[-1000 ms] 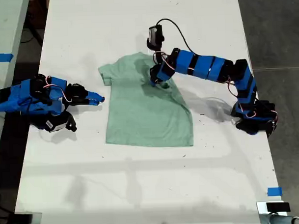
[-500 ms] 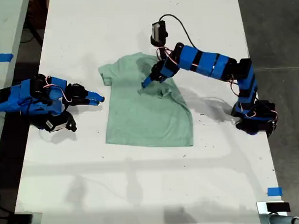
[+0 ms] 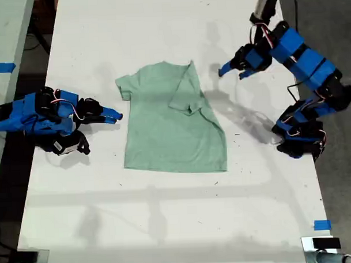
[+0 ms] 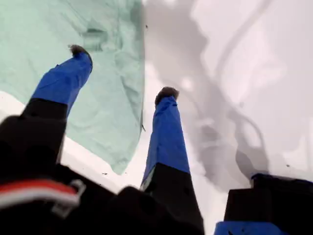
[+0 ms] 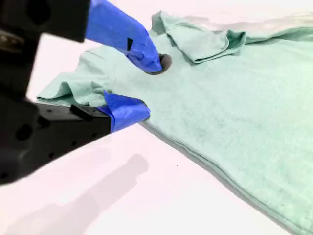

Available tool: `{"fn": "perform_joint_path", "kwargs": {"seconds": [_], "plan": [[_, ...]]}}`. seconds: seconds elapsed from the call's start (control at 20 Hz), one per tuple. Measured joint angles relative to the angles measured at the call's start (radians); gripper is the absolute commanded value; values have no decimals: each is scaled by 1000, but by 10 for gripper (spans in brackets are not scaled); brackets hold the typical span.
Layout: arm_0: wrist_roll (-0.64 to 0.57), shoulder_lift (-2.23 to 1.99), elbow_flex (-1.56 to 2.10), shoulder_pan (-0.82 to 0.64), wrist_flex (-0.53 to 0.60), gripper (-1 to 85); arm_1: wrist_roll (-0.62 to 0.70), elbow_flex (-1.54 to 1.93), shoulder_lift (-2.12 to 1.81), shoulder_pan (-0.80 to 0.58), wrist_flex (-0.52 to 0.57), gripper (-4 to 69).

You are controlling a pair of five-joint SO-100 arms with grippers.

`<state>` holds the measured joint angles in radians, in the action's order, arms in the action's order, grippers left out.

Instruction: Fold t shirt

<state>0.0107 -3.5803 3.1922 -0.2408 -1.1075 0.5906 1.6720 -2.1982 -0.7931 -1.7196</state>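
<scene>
The pale mint-green t shirt (image 3: pixel 170 131) lies flat in the middle of the white table (image 3: pixel 167 224). Its sleeve on the exterior view's right (image 3: pixel 185 92) is folded inward over the chest. My first gripper (image 3: pixel 230 71) hangs open and empty above the bare table, to the exterior view's right of the shirt. Its wrist view looks down between the blue fingers (image 4: pixel 168 132) at the t shirt's edge (image 4: pixel 112 73). My second gripper (image 3: pixel 113 117) rests low at the exterior view's left, open. Its fingertips (image 5: pixel 139 110) sit just at the t shirt's near sleeve (image 5: pixel 68 88).
A second table with blue tape (image 3: pixel 0 67) stands at the exterior view's left edge. Dark floor (image 3: pixel 328 34) runs along the exterior view's right. A blue tape mark (image 3: pixel 322 224) sits near the table's front corner on the exterior view's right. The first arm's base (image 3: pixel 300 140) stands by that table edge.
My first gripper has let go of the sleeve it carried over the shirt. It rose and drew back toward the exterior view's right. The sleeve stays folded. The second arm has not moved.
</scene>
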Motion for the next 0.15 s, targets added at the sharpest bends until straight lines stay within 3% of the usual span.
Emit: {"fn": "perform_joint_path", "kwargs": {"seconds": [0.15], "plan": [[0,0,0,0,0,120,-132,370,-480,91,0,223]]}}
